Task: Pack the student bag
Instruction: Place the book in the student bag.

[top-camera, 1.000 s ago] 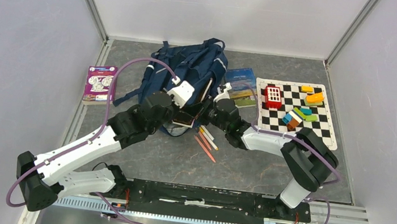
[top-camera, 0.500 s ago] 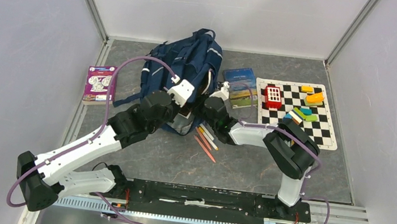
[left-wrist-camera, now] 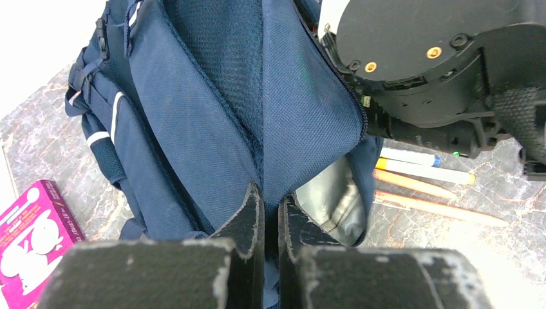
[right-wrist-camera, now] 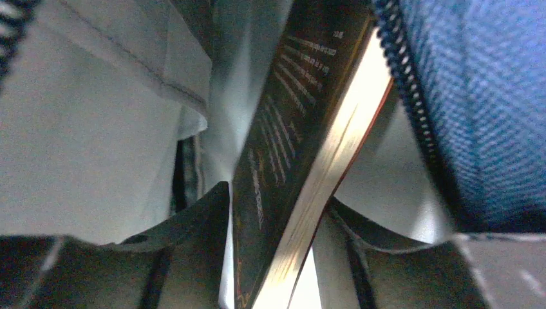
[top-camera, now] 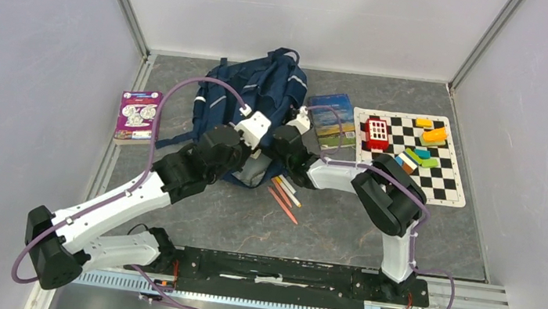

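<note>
Your right gripper (right-wrist-camera: 277, 199) has pushed deeper into the student bag (top-camera: 258, 93), which lies at the back of the table (top-camera: 341, 226), left of centre. Your left gripper (left-wrist-camera: 270, 206) is pinched on the bag's opening edge. The right one straddles a dark book (right-wrist-camera: 302, 116) inside.

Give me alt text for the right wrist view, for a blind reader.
The right gripper straddles a dark book with a pale page edge, tilted, inside the student bag. Grey lining fills the left; blue fabric and a zip run down the right.
</note>
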Robot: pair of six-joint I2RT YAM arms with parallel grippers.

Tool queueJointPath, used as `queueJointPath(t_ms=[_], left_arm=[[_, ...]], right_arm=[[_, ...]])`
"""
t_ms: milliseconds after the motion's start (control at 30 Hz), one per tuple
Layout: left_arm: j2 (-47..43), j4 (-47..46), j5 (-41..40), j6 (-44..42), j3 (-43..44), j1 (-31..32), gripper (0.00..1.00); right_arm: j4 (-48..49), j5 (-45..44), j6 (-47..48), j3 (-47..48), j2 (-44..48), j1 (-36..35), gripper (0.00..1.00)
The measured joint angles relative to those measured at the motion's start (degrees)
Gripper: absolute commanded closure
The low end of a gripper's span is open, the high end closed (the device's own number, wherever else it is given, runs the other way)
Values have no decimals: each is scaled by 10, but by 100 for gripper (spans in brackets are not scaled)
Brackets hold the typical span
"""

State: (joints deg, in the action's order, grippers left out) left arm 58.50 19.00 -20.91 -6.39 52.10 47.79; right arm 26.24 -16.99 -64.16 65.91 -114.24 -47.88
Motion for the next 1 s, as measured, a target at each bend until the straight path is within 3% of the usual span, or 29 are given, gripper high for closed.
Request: queueJointPath(t_ms=[433, 700, 833, 1000], left_arm=[[15, 6, -13, 16, 0, 8, 98], [28, 7, -35, 21, 0, 11, 98], [32, 8, -59, 27, 3, 11, 98], [45, 12, -87, 28, 10, 4, 98]], right_arm=[[-23, 25, 60, -90, 106, 7, 24], [-60, 45, 107, -184, 210, 8, 18], [-84, 48, 146, -207, 273, 9, 15], [-135, 48, 237, -230, 363, 12, 2]])
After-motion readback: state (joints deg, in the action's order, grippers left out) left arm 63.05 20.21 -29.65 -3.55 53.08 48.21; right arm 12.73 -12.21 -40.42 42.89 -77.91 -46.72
